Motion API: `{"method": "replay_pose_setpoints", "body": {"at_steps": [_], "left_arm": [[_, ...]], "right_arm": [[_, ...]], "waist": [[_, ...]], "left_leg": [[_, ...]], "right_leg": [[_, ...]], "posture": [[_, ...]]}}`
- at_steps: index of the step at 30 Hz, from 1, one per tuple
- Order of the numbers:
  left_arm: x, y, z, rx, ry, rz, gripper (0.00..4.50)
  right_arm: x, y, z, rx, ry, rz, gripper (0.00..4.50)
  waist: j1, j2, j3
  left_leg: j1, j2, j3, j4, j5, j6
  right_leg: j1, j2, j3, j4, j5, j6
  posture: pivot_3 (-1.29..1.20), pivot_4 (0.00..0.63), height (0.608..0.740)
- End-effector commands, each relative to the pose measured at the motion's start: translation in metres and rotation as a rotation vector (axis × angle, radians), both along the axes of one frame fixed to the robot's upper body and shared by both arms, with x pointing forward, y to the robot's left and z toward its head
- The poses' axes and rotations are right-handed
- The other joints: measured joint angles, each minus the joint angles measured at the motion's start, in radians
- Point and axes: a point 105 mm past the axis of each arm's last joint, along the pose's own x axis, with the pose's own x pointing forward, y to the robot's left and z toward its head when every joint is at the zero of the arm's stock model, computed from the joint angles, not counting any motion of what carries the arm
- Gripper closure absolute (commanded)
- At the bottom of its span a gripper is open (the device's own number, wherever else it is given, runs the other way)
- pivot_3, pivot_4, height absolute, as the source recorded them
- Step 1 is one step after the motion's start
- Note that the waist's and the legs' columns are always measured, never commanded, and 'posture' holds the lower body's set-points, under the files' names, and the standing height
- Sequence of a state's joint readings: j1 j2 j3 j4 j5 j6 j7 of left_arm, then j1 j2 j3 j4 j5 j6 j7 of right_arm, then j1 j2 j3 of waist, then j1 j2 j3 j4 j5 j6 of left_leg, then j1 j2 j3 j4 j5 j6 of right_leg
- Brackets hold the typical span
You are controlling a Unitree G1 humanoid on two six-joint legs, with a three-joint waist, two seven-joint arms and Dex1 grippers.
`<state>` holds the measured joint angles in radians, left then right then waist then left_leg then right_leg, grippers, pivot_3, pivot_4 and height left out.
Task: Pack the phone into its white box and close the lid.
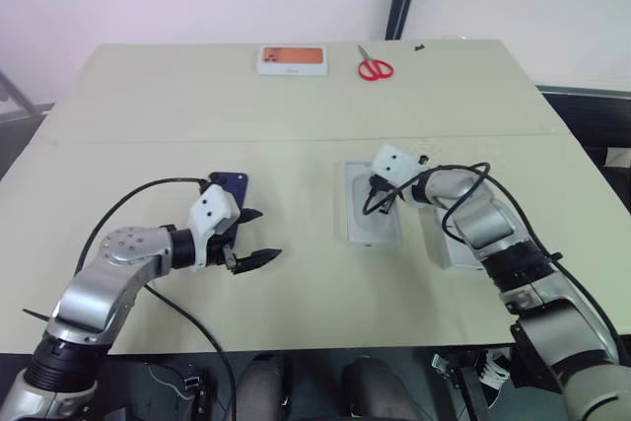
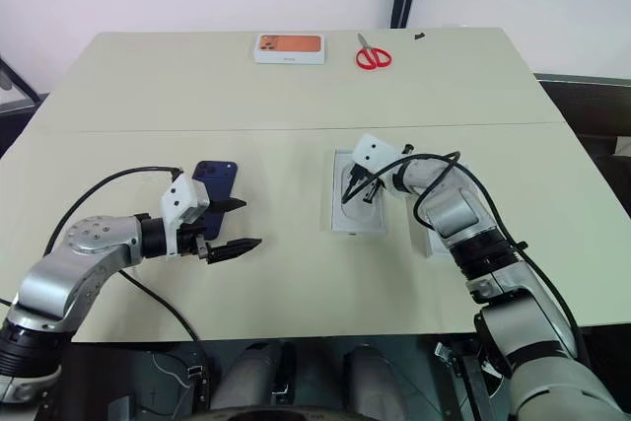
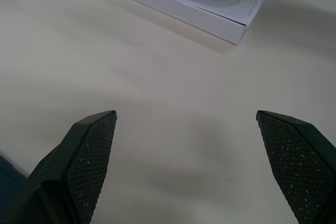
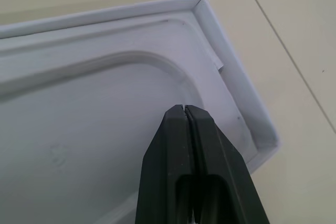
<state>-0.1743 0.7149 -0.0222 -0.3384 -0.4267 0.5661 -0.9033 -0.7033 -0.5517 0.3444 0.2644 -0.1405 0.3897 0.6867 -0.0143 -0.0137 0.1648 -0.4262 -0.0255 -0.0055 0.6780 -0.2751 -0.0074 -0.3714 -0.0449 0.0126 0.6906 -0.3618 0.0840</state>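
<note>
Behind the spread left claw (image 2: 235, 226) lies the phone (image 2: 215, 176).

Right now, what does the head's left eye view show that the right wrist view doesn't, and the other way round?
The left eye view adds the dark blue phone, the open left gripper just in front of it, and red scissors and an orange-topped box at the table's far edge. The right wrist view adds close detail: the folded corner seam of the tray's rim. Shared: the right gripper, shut, its tip over the white tray.
</note>
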Motion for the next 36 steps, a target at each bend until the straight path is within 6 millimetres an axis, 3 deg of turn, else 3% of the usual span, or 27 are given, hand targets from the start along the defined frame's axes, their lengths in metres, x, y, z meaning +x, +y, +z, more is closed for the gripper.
{"method": "replay_pose_setpoints", "body": {"at_steps": [1, 8, 15, 21, 26, 30, 34, 36], "left_arm": [[-0.001, -0.004, 0.012, -0.022, -0.046, -0.005, 0.00], [0.001, -0.008, 0.011, -0.039, -0.048, 0.003, 0.00], [0.000, -0.007, 0.014, -0.053, -0.047, 0.004, 0.00], [-0.001, -0.004, 0.013, -0.050, -0.041, 0.013, 0.00], [-0.001, -0.003, 0.013, -0.055, -0.037, 0.019, 0.00], [-0.002, -0.001, 0.013, -0.056, -0.031, 0.029, 0.00], [-0.002, 0.003, 0.013, -0.054, -0.028, 0.053, 0.00], [0.001, 0.009, 0.016, -0.067, -0.028, 0.095, 0.00]], "right_arm": [[0.006, 0.001, 0.012, 0.001, -0.078, -0.007, 4.45], [0.001, 0.007, 0.017, 0.019, -0.125, 0.034, 4.45], [-0.046, 0.012, 0.025, 0.084, 0.008, 0.243, 4.45], [-0.073, 0.013, 0.014, 0.066, 0.124, 0.318, 4.45], [-0.074, 0.008, -0.006, 0.015, 0.173, 0.282, 4.45], [-0.076, 0.008, -0.011, -0.010, 0.179, 0.286, 4.45], [-0.072, 0.012, 0.001, 0.017, 0.118, 0.296, 4.45], [-0.068, 0.020, 0.022, 0.082, 0.048, 0.313, 4.45]], "waist": [[-0.002, 0.000, 0.000], [-0.001, 0.000, 0.000], [0.002, 0.000, 0.000], [0.000, 0.000, 0.000], [0.001, 0.000, 0.000], [0.002, 0.000, 0.000], [0.002, 0.000, 0.000], [0.001, 0.000, 0.000]], "left_leg": [[0.000, 0.000, 0.000, 0.000, 0.000, 0.000], [0.000, 0.000, 0.000, 0.000, 0.000, 0.000], [0.000, 0.000, 0.000, 0.000, 0.000, 0.000], [0.000, 0.000, 0.000, 0.000, -0.004, 0.006], [0.000, 0.000, 0.000, 0.000, -0.004, 0.006], [0.000, 0.000, 0.000, 0.000, -0.004, 0.006], [0.000, 0.000, 0.000, 0.000, -0.004, 0.006], [0.000, 0.000, 0.000, 0.000, -0.003, 0.006]], "right_leg": [[0.000, 0.000, 0.000, 0.000, 0.000, 0.000], [0.000, 0.000, 0.000, 0.000, 0.000, 0.000], [0.000, 0.000, 0.000, 0.000, 0.000, 0.000], [0.001, 0.000, 0.000, 0.000, 0.000, 0.000], [0.001, 0.000, 0.000, 0.000, 0.000, 0.000], [0.001, 0.000, 0.000, 0.000, 0.000, 0.000], [0.001, 0.000, 0.000, 0.000, 0.000, 0.000], [0.001, 0.000, 0.000, 0.000, 0.000, 0.000]], "posture": [[0.00, 0.150, 0.740], [0.00, 0.150, 0.740], [0.00, 0.150, 0.740], [0.00, 0.150, 0.740], [0.00, 0.150, 0.740], [0.00, 0.150, 0.740], [0.00, 0.150, 0.740], [0.00, 0.150, 0.740]]}}
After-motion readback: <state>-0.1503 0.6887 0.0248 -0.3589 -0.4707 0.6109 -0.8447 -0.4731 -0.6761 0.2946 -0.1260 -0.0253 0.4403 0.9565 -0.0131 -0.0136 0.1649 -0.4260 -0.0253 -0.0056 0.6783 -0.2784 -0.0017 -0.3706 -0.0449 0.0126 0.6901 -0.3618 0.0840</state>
